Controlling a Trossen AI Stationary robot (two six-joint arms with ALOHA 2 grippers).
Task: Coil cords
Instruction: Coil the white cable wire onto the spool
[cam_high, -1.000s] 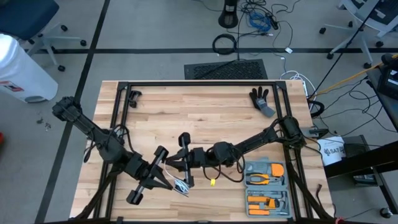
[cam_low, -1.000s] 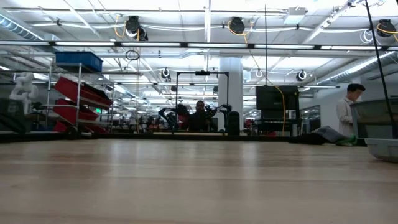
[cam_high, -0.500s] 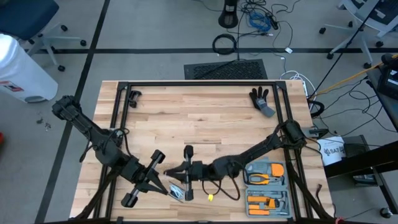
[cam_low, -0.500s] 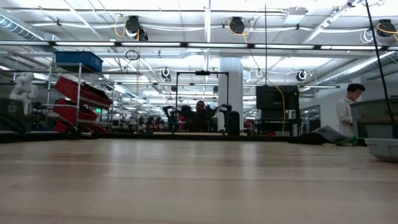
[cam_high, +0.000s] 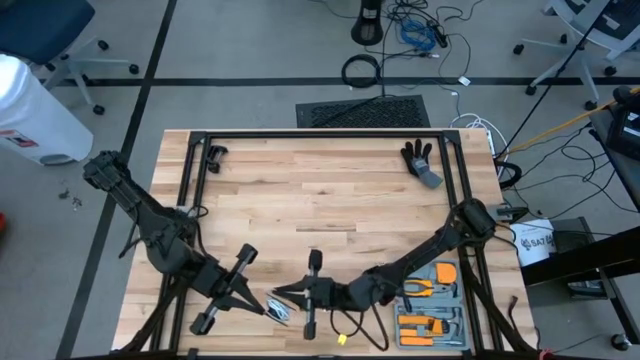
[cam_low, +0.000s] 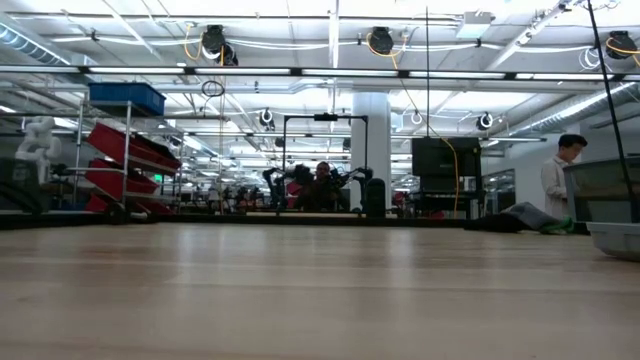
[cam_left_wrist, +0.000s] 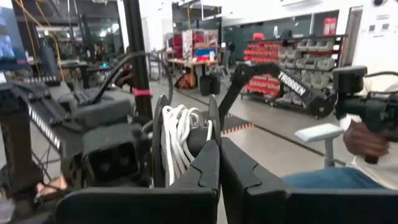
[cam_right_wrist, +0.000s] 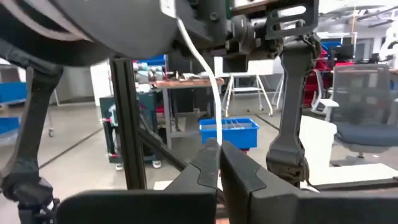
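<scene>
A: Where were the two grippers?

B: Both sat at the near edge of the table (cam_high: 330, 200), low in the high view. The left gripper (cam_high: 268, 306) and the right gripper (cam_high: 277, 292) pointed at each other, tips almost meeting, just left of the table's middle.

A: And the cord?

B: The white cord (cam_left_wrist: 176, 138) lay wound in several turns on the black reel (cam_left_wrist: 160, 140), between its two rims. In the left wrist view the reel stood on edge right at that gripper's fingertips (cam_left_wrist: 208, 163). From above, a small pale bundle (cam_high: 282, 307) showed between the two grippers.

A: Were the left fingers closed?

B: Yes, pressed together with no gap. They seemed to pinch the reel's rim or the cord at their tips, but I could not tell which.

A: And the right?

B: Its fingers (cam_right_wrist: 208, 163) were also together. In the right wrist view a strand of the white cord ran down to their tips from the black reel, so the right gripper was closed on the cord.

A: Anything else on the table?

B: A tool case (cam_high: 430, 300) with orange-handled tools lay near the right corner, a black glove (cam_high: 420, 160) at the far right, and a small yellow tag hung on the right arm's cable
</scene>
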